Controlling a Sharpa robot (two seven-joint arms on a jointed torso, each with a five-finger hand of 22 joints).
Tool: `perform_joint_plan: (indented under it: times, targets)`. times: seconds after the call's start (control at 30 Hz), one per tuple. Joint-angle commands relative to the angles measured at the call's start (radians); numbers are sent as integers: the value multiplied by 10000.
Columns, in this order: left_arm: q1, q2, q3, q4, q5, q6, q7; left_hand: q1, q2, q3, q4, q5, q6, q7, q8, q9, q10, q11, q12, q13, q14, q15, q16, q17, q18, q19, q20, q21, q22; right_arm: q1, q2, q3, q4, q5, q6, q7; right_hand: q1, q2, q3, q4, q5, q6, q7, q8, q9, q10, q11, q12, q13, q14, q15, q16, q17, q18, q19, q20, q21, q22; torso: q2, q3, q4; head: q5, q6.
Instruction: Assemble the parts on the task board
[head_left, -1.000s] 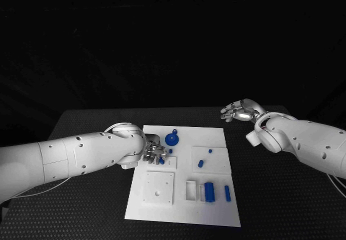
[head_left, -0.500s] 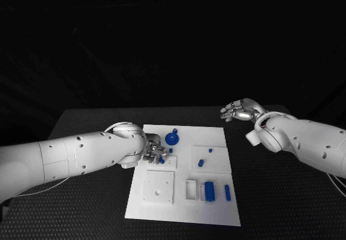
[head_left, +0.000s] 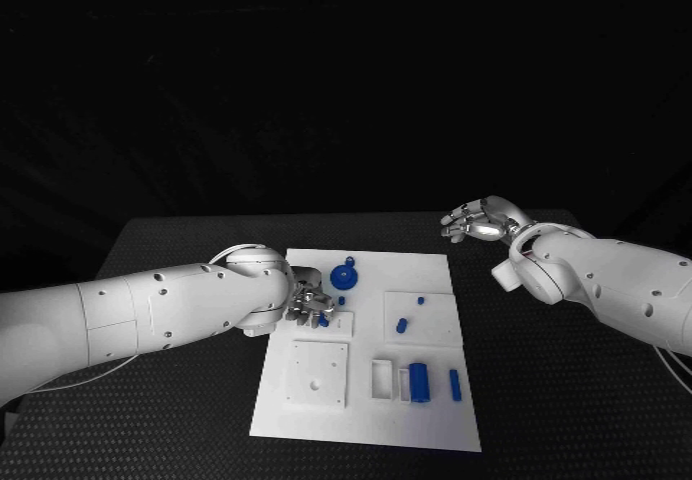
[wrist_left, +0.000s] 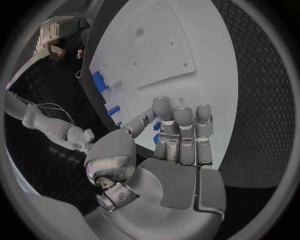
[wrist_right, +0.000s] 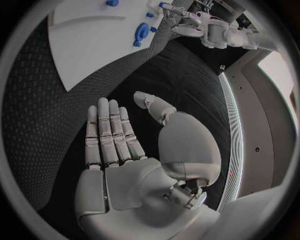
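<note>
The white task board (head_left: 368, 420) lies in the middle of the black table. My left hand (head_left: 309, 306) hovers low over the board's left side with its fingers curled in. A small blue part (wrist_left: 156, 139) sits between its thumb and fingers (wrist_left: 182, 131); the same small blue part (head_left: 323, 322) peeks out under the hand in the head view. A round blue part (head_left: 343, 277) stands just behind that hand. My right hand (head_left: 479, 220) hangs open beyond the board's far right corner, its flat fingers (wrist_right: 110, 133) holding nothing.
On the board lie a small blue peg (head_left: 342, 300), two blue pieces (head_left: 402, 326) on a raised white plate, a blue block (head_left: 418, 382) and a blue bar (head_left: 454, 386) near white frames, and a white square block (head_left: 319, 376).
My left hand's fingers have shifted very slightly over the board. The right arm and the loose parts have stayed where they were.
</note>
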Motion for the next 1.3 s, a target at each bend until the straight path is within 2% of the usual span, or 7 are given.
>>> perform_joint_plan:
  times: [0.03,0.1,0.17,0.43,0.63,0.97,1.3]
  targets:
    - [-86,47,-49,71,129,94,109,531,77,-58,96,-100,1289,-1138,21,-21,-238,-190,62,-24,-61,1,63,-22,190,69,-1079,-60,19,-1,3,2,19,14,141,67,-86,26,-45,-9,52,30,73,53,-13,53,-19,-40,-10,-85,-3,64,-10,53,-19,35,-63,17,-6,1,1,6,15]
    - [-86,52,-49,73,177,97,108,697,-41,-129,134,-166,1285,-1136,25,-26,-243,-187,75,-36,-67,3,69,-37,189,72,-1076,-72,31,-1,5,2,14,16,140,64,-92,28,-47,-6,69,29,75,53,-16,53,-19,-40,-12,-86,-2,65,-12,54,-18,35,-68,22,-3,0,-2,13,19]
    - [-86,63,-49,73,212,98,108,767,147,-841,-56,502,1258,-1126,45,-14,-264,-174,109,-54,-93,17,99,-56,171,33,-1057,-86,76,-1,4,2,15,17,134,63,-104,30,-53,2,92,26,78,52,-19,52,-18,-40,-15,-87,-1,68,-15,54,-18,37,-75,28,-1,2,-7,13,18]
    - [-86,122,-49,51,218,162,45,1180,-80,-1080,-147,513,1269,-1140,51,-39,-269,-177,141,-84,-95,5,122,-87,176,13,-1059,-172,79,-1,3,2,29,39,131,58,-142,35,-69,27,178,18,83,53,-31,49,-15,-42,-27,-95,4,75,-27,59,-15,41,-101,53,-1,9,-2,11,9]
    - [-86,134,-49,19,185,167,21,1214,-66,-1101,-113,516,1272,-1139,51,-44,-269,-177,144,-89,-94,6,125,-91,171,17,-1055,-182,78,-1,1,2,47,43,125,57,-153,37,-73,35,219,17,83,54,-36,49,-15,-42,-31,-97,4,79,-32,61,-13,42,-112,64,-1,11,-8,36,13]
    - [-86,118,-49,-86,279,188,-78,951,477,-1323,-11,725,1258,-1126,40,-78,-300,-173,167,-130,-119,25,146,-120,118,-52,-1022,-289,92,0,-14,2,53,49,122,49,-167,36,-79,45,293,12,85,55,-45,46,-14,-43,-39,-102,6,86,-40,66,-10,44,-131,83,-2,12,-6,27,14]
    - [-85,165,-49,-194,535,69,-112,517,672,-1418,108,332,1238,-1119,37,-94,-317,-186,173,-183,-117,-1,127,-168,98,-56,-1025,-376,105,1,-8,2,58,50,139,37,-153,34,-74,37,347,11,83,58,-50,46,-15,-42,-44,-104,5,92,-46,72,-7,43,-144,99,3,-3,-9,7,18]
